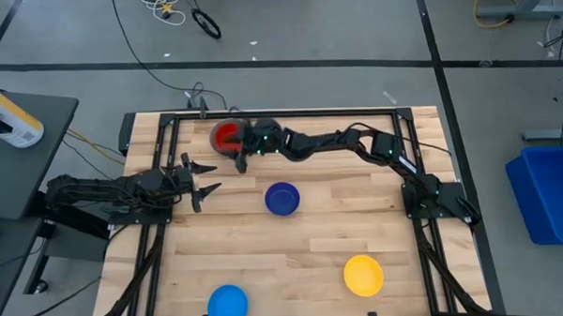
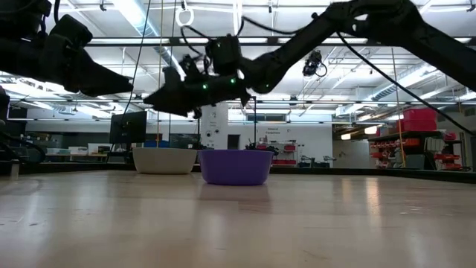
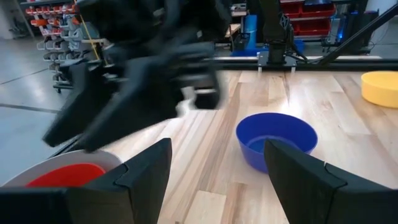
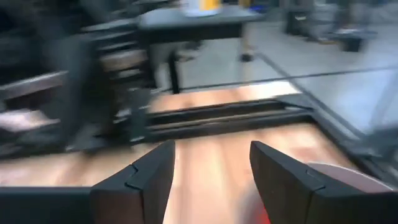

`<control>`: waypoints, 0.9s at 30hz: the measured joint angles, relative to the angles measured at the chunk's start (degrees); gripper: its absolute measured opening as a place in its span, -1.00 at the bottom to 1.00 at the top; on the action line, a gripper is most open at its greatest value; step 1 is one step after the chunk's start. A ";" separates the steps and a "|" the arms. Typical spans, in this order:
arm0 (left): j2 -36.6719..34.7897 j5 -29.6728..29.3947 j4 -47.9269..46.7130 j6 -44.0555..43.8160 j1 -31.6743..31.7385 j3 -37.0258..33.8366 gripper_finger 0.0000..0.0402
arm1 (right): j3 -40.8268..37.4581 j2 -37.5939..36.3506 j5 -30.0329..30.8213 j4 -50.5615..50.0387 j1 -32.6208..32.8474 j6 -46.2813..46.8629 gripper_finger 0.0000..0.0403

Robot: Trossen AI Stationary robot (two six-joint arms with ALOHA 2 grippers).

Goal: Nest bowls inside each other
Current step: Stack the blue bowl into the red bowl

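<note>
A red bowl (image 1: 226, 134) sits nested inside a grey bowl (image 3: 106, 160) at the table's far side, left of centre. My right gripper (image 1: 240, 156) hovers open just beside and above this pair, with nothing between its fingers (image 4: 211, 180). The pair's pale rim (image 4: 339, 174) shows at the edge of the right wrist view. A dark blue bowl (image 1: 282, 198) stands alone mid-table. A yellow bowl (image 1: 363, 274) and a light blue bowl (image 1: 227, 305) stand near the front edge. My left gripper (image 1: 207, 177) waits open at the left, pointing toward the dark blue bowl (image 3: 277, 140).
The arms' black frame rails (image 1: 289, 112) run along the table's far edge and down both sides. In the low view the grey bowl (image 2: 163, 159) stands behind and to the left of the dark blue one (image 2: 236, 166). Bare wood lies between the bowls.
</note>
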 joint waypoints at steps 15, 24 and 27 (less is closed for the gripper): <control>-0.02 -0.14 -0.49 -0.23 0.00 0.00 0.30 | -30.44 -25.56 -6.99 7.77 5.42 -8.59 -0.08; 0.00 -0.24 0.23 -1.02 0.00 0.00 0.30 | -62.99 -35.77 -3.60 33.38 11.06 -3.84 -0.07; -0.01 -0.22 0.39 -1.03 0.01 0.00 0.30 | -65.42 -35.42 1.89 34.28 13.57 -3.34 -0.04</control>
